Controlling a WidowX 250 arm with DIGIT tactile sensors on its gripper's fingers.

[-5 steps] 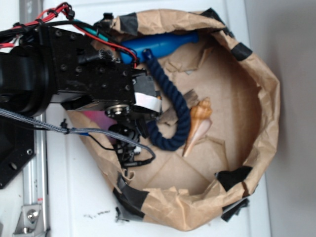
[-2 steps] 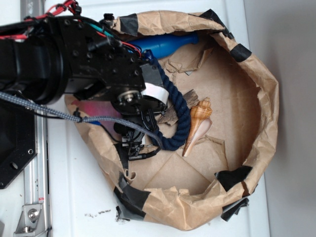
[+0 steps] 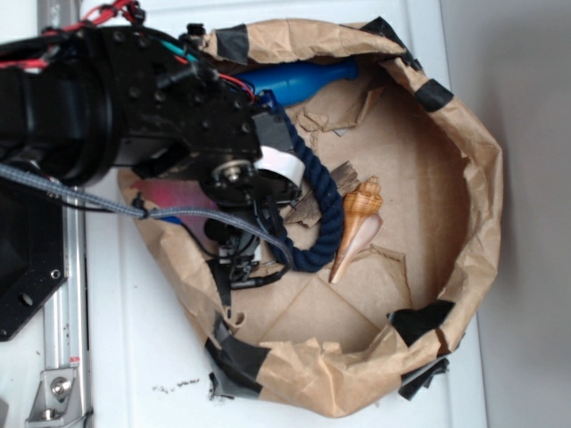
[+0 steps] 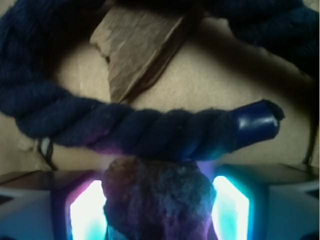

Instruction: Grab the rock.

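Wrist cam shows the lumpy, rough brown rock sitting right between the two glowing gripper fingers, which look clamped against its sides. Just past it the thick navy braided rope runs across, touching the rock's top, with a flat brown bark-like sliver lying beyond on the brown paper.

The exterior camera looked straight down from above, far enough to take in the whole paper basket with my arm entering from the left. My wrist camera sat low inside it, facing forward past my fingers, very close to the rock. Both views shared the rope and the bark beyond it.
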